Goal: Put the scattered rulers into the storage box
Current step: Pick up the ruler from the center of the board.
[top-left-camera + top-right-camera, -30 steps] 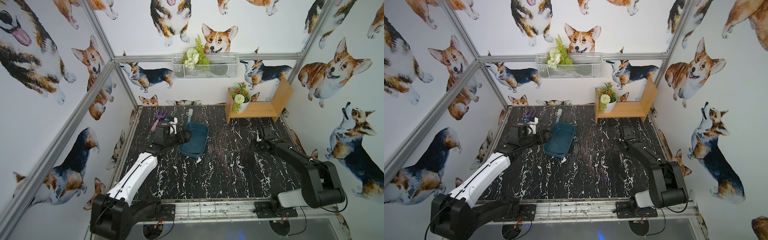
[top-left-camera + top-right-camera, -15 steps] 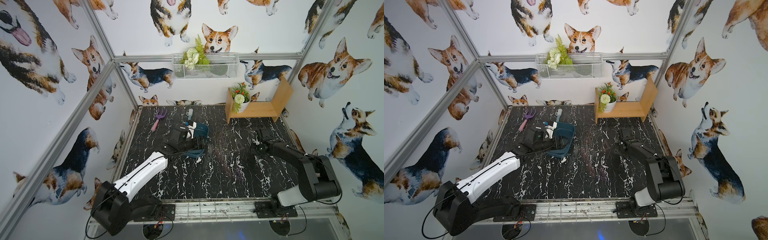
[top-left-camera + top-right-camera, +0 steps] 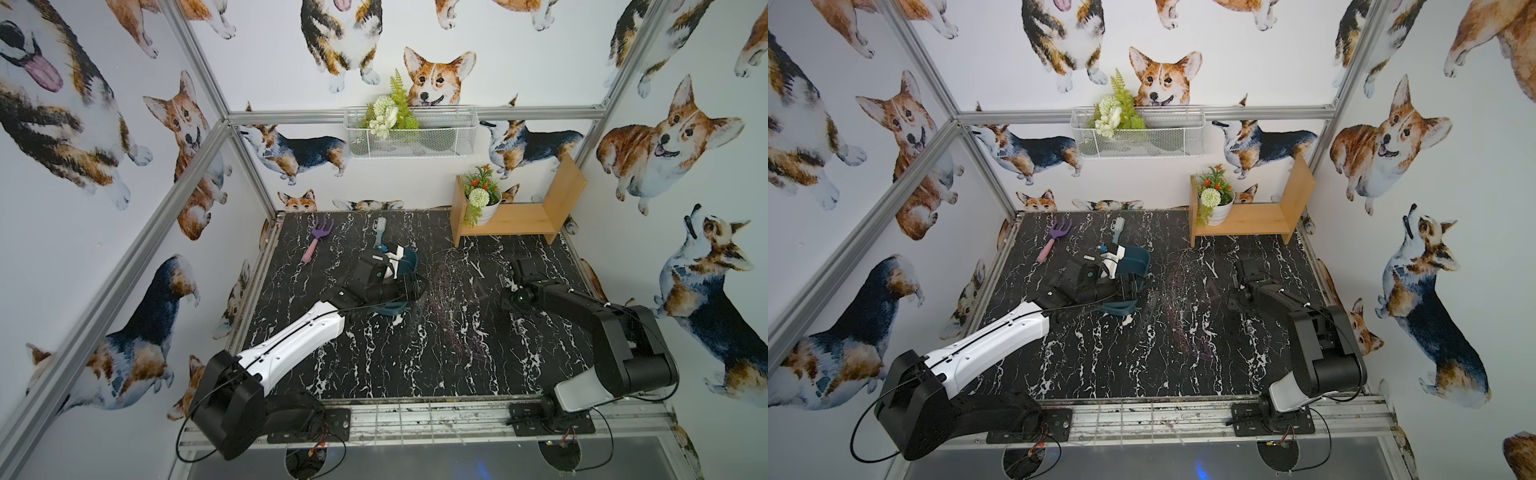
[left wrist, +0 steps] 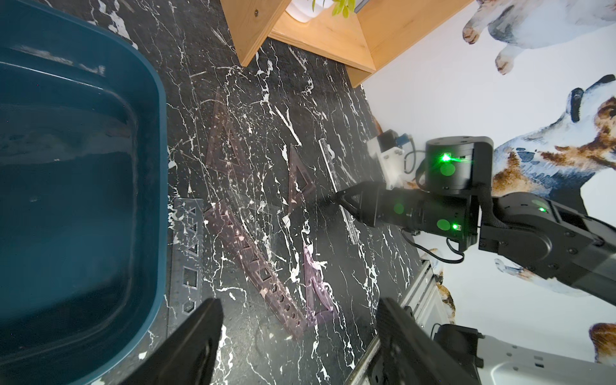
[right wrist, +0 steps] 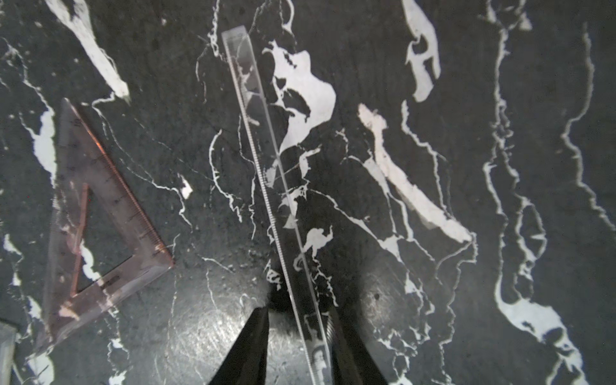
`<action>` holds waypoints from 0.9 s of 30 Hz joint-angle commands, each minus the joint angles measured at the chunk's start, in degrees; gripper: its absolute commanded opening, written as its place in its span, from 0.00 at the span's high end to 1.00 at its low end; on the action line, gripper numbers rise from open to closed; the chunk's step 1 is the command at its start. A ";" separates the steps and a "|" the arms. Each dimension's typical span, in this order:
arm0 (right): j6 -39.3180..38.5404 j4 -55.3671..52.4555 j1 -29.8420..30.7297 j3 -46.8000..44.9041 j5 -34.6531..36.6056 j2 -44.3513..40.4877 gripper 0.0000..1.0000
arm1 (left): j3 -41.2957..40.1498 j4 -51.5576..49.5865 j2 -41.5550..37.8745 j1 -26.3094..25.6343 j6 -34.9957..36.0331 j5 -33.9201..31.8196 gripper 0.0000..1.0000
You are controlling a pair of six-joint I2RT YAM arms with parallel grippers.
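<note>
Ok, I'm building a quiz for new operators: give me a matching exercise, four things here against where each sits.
Things: 1 clear straight ruler; 2 stencil ruler; 3 toy rake; 4 potted plant.
Places: a on the wooden shelf; b straddled by the right gripper; c on the table near the green brush; d alongside the storage box.
Pairs: 1-b, 2-d, 3-c, 4-a.
</note>
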 commanded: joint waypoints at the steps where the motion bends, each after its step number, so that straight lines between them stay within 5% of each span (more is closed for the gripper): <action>1: -0.12 0.74 0.05 -0.19 0.64 0.51 0.64 | 0.31 1.81 0.00 -0.13 -0.22 0.04 0.22; 12: 0.32 1.09 0.30 -0.64 -0.41 0.91 0.76 | 0.13 2.42 0.37 -0.22 -0.67 -0.09 0.22; 20: 0.91 0.58 0.92 -0.29 -1.68 -0.31 1.00 | 0.13 2.48 0.34 -0.39 -0.75 0.01 0.22; 27: 1.45 -0.70 1.10 0.91 -4.05 -3.92 1.00 | 0.22 2.38 -0.10 -0.48 -0.75 0.09 0.22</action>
